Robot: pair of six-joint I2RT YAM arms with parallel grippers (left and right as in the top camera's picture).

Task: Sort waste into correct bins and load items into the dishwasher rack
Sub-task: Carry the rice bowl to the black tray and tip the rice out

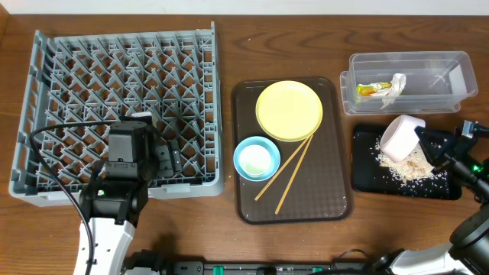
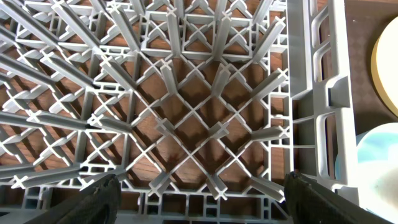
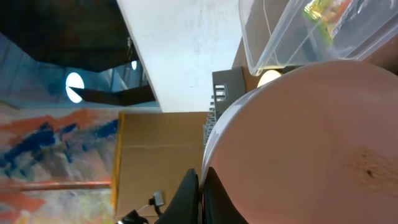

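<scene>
The grey dishwasher rack [image 1: 122, 99] fills the left of the table. My left gripper [image 1: 166, 155] hangs open and empty over its front right corner; the left wrist view [image 2: 202, 202] shows only pegs [image 2: 186, 124] between the fingers. My right gripper [image 3: 202, 193] is shut on the rim of the white bowl [image 1: 401, 137], which is tipped on its side over the black tray [image 1: 367, 172]. Rice-like leftovers [image 1: 409, 168] lie in that tray. The clear tub [image 1: 451, 65] holds the snack wrapper [image 1: 368, 89] and the white scrap [image 1: 396, 85]. The small white cup is not visible.
A brown serving tray [image 1: 336, 206] in the middle holds the yellow plate [image 1: 289, 109], the light blue bowl [image 1: 256, 158] and the wooden chopsticks [image 1: 289, 174]. The plate's edge [image 2: 385, 62] and the blue bowl [image 2: 376, 162] show beyond the rack wall in the left wrist view.
</scene>
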